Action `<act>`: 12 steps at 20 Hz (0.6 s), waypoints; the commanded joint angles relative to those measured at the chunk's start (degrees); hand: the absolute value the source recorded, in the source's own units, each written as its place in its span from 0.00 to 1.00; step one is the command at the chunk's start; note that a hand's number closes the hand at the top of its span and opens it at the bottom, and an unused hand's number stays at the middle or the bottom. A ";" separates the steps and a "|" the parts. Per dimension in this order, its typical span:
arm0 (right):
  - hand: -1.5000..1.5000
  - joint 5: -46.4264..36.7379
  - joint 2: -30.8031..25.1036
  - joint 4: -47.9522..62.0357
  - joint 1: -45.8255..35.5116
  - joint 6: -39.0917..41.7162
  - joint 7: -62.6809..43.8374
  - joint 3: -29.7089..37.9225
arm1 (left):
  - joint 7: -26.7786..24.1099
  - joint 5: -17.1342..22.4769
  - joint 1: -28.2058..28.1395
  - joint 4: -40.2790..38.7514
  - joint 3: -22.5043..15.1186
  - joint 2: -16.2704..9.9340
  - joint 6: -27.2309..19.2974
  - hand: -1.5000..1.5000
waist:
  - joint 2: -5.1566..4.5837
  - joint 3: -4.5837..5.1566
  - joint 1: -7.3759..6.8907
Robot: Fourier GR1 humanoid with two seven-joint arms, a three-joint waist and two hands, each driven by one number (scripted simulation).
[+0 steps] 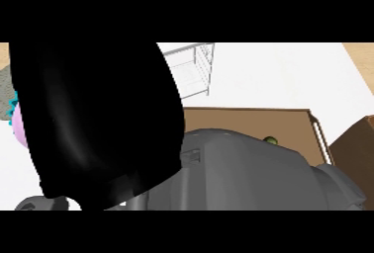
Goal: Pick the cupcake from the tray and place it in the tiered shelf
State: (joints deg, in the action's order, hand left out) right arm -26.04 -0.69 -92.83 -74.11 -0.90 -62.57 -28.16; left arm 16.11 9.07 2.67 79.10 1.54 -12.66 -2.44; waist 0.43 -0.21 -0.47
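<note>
My right hand (95,118) is raised very close to the head view, and its black back fills the left half. Its grey forearm (248,173) comes in from the lower right. The cupcake (16,123) peeks out at the hand's left edge as a strip of pink with cyan. It is held up off the counter, and the hand curled round it hides most of it. The white wire tiered shelf (191,69) stands at the top centre, to the right of the hand. The brown tray (252,121) lies below the shelf, partly behind the forearm.
A small green object (271,140) shows on the tray just above the forearm. A brown block (354,148) sits at the right edge. The white counter (285,74) spreads right of the shelf. Small grey parts (33,202) show at the lower left.
</note>
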 commanded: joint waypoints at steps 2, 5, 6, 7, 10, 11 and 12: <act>1.00 1.74 -0.35 8.73 -8.53 4.10 -2.65 10.01 | -0.85 -1.17 -0.89 -1.49 -1.44 2.32 -0.84 0.50 | -0.38 0.29 0.01; 1.00 -0.07 -0.74 17.44 -11.62 2.11 2.13 12.69 | -0.48 1.59 -0.63 -2.36 1.13 -0.63 2.95 0.50 | -0.60 0.33 -0.55; 1.00 -0.28 0.45 18.77 -14.48 1.28 1.57 14.37 | -2.02 -0.11 0.04 -3.50 -0.14 1.08 1.57 0.50 | -0.56 0.33 -0.35; 1.00 1.32 -2.31 17.77 -12.72 4.18 3.14 15.56 | -0.25 0.59 0.29 -2.81 0.57 1.01 1.08 0.50 | -0.49 0.27 -0.05; 1.00 -0.88 -1.12 22.97 -13.58 2.62 7.53 15.22 | 0.09 -0.47 1.99 -3.56 0.06 0.89 1.17 0.50 | -0.54 0.27 -0.04; 1.00 2.45 -3.68 26.59 -16.60 5.19 9.82 19.50 | 1.67 -0.34 0.87 -1.20 -0.22 1.02 0.58 0.50 | -0.61 0.27 -0.52; 1.00 1.78 -4.15 29.45 -15.32 4.61 13.36 19.10 | 0.10 0.49 0.42 -2.05 1.10 0.36 1.50 0.50 | -0.74 0.29 -0.69</act>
State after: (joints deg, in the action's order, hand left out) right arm -25.12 -3.05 -70.99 -87.47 2.22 -54.89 -12.42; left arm 15.60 9.27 3.17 78.74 2.13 -12.43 -1.13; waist 0.07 -0.23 -0.93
